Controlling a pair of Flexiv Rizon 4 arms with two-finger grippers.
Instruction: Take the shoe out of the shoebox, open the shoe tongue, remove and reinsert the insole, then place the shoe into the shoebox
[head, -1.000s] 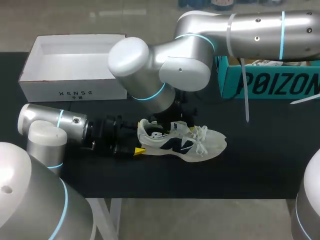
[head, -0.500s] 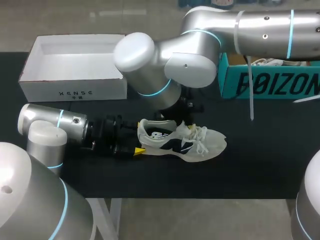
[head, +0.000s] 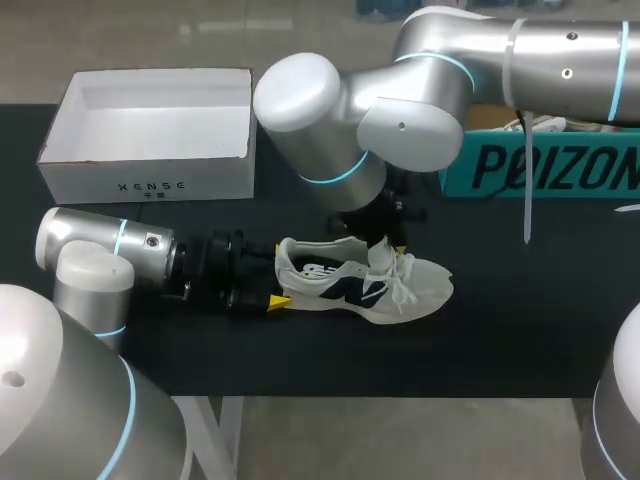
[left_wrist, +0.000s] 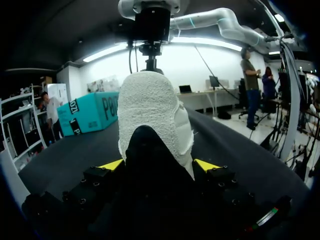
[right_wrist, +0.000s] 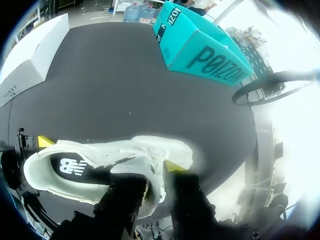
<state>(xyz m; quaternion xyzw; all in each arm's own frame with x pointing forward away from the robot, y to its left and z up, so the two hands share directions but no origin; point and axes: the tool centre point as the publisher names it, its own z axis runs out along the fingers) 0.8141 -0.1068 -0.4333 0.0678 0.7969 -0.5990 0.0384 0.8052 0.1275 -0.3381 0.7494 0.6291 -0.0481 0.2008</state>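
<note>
A white sneaker with dark side marks lies on its sole on the black table, toe toward my right. My left gripper holds its heel, one yellow tip on each side. My right gripper comes down from above onto the laces area. In the right wrist view its fingers pinch the white tongue, lifted off the shoe's opening. The dark insole with a white logo shows inside. The open white shoebox stands at the far left, with nothing in it.
A teal cardboard box stands at the far right, behind my right arm, with a white strap hanging in front of it. Bare black table lies ahead of the shoe's toe and along the front edge.
My right arm has shifted to the right, from over the shoe's opening toward the laces, drawing the tongue forward. More of the insole shows now. The left arm and the shoe's heel kept still.
</note>
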